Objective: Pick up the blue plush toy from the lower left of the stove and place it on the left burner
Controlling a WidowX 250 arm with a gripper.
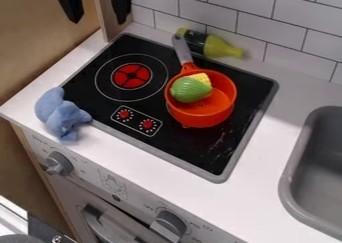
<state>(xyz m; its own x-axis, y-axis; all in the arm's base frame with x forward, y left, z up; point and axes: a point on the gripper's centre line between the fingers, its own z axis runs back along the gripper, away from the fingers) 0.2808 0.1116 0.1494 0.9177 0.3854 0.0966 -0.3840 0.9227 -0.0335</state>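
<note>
Gripper (97,21) at far left, jaws parted and empty; toy corn (190,90) lies in the orange pot (202,119), whose raised wall presumably prevents rolling onto the stove (190,146).

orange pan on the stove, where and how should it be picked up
Probably by the grey handle, from above, with the gripper straddling its long sides: it is slim and juts from the orange pan toward the wall. Nearer the pan looks safer, as the bottle lies close by the handle's far end.
</note>
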